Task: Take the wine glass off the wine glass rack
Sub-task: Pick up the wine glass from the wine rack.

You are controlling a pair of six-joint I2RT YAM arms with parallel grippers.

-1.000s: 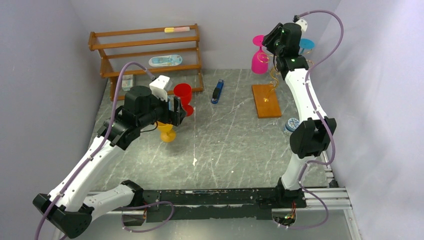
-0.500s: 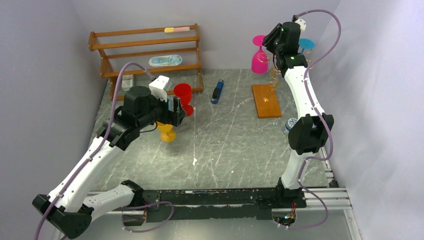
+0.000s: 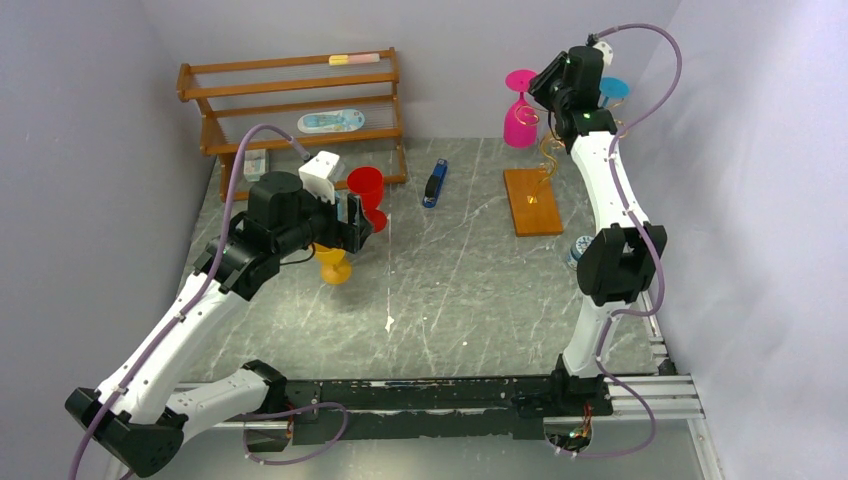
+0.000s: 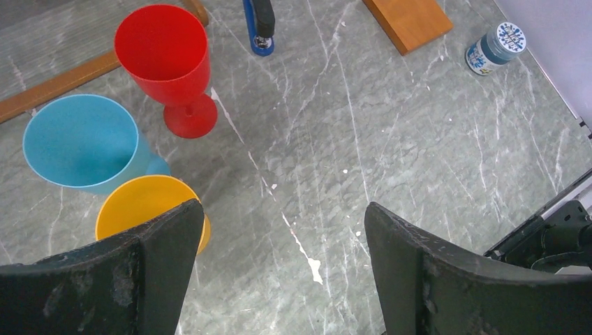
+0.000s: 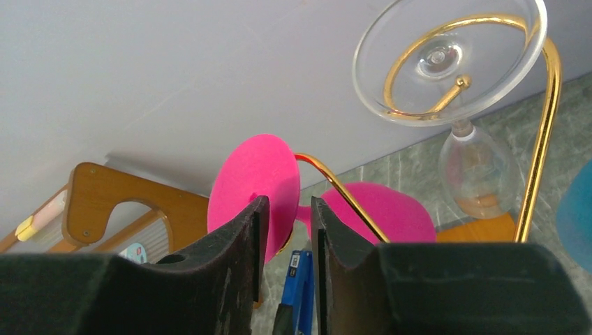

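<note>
The wine glass, bright pink, hangs bowl-down from a scroll arm of the wine glass rack, its round foot right at the tips of the right gripper. Those fingers stand only a narrow slot apart, with the pink foot showing through the slot and behind the left-hand finger. I cannot tell whether they touch it or have hold of it. The step in hand looks like taking a grip at the foot or stem. Next would be a firm pinch, then sliding the foot out along the gold wire, clear of the clear glass hanging off to the fingers' right. The left gripper gapes wide and holds nothing, with a red goblet, a blue one and a yellow one beyond its left finger. The table is grey veined stone, walled in pale lilac.
</note>
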